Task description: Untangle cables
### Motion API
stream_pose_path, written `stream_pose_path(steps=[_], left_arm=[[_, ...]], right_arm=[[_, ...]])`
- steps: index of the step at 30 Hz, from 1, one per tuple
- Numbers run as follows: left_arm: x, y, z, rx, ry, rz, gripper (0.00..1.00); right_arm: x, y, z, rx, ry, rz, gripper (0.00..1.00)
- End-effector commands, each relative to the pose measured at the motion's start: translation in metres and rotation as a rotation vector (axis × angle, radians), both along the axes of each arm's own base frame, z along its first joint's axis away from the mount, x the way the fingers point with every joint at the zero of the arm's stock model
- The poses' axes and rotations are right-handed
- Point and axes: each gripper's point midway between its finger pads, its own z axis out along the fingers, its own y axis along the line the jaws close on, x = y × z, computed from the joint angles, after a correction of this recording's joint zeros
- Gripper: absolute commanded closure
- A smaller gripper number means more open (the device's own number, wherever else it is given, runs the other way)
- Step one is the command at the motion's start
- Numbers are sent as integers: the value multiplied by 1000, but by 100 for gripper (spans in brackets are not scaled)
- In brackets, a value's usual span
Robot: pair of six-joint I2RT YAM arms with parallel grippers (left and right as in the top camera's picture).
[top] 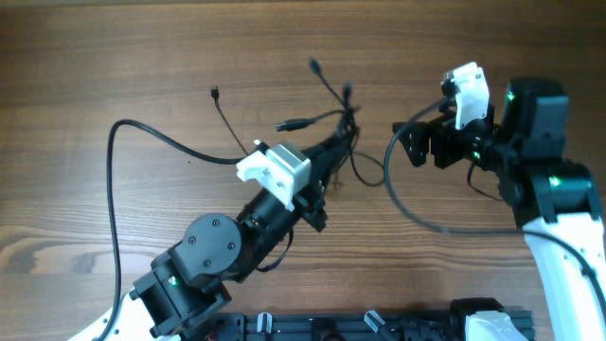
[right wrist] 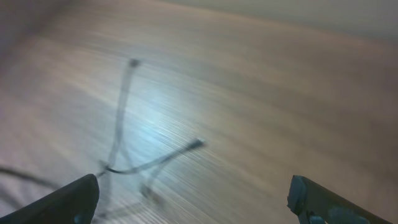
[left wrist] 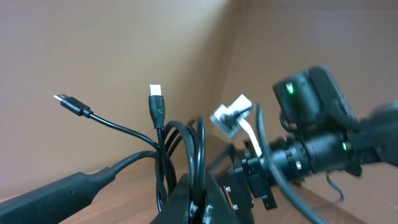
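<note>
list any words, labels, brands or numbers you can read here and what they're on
None can be read in any view.
cables: no marking visible on cords or plugs.
white mount on the right arm: no lettering shows.
table: wood grain only.
Right wrist view: too blurred to read anything.

Cables: thin black cords, bunched and intertwined just off table centre toward 1 o'clock. Plug ends fan out from the knot at 9, 10, 11 and 12 o'clock. A slack loop sags at 5 o'clock. Left wrist view: one silver-tipped plug upright, one black plug tilted.
</note>
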Motion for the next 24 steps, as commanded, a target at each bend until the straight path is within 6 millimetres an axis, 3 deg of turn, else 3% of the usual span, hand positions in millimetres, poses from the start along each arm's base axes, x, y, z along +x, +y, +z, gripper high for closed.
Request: stream_pose_path(steps=[1, 7, 10, 13, 15, 16, 17, 18, 20, 23, 24], left_arm=[[-22, -13, 14, 6, -61, -140, 96], [-27, -17, 15, 4, -68, -175, 96], [-45, -27, 20, -8, -92, -293, 96], [-50, -35, 16, 2, -90, -344, 96], [-52, -41, 15, -1, -92, -376, 96], [-51, -42, 14, 0, -92, -374, 96], [-49, -44, 14, -2, -92, -373, 96], [-46, -43, 15, -5, -92, -354, 96], [-33, -36, 16, -16, -83, -267, 96], [-10, -20, 18, -35, -66, -108, 93], [-3, -14, 19, -43, -61, -53, 77]], right_arm=[[-31, 29, 47, 56, -197, 245, 0], [-74, 48, 84, 98, -374, 443, 0], [-87, 56, 91, 148, -395, 528, 0], [-96, 61, 96, 187, -404, 579, 6], [-97, 61, 97, 193, -402, 585, 21], [-97, 61, 97, 192, -402, 584, 36], [-97, 61, 96, 193, -401, 584, 55], [-97, 61, 96, 193, -398, 584, 83], [-97, 61, 95, 192, -391, 580, 96], [-98, 61, 92, 195, -376, 579, 96], [-99, 61, 91, 188, -378, 585, 96]])
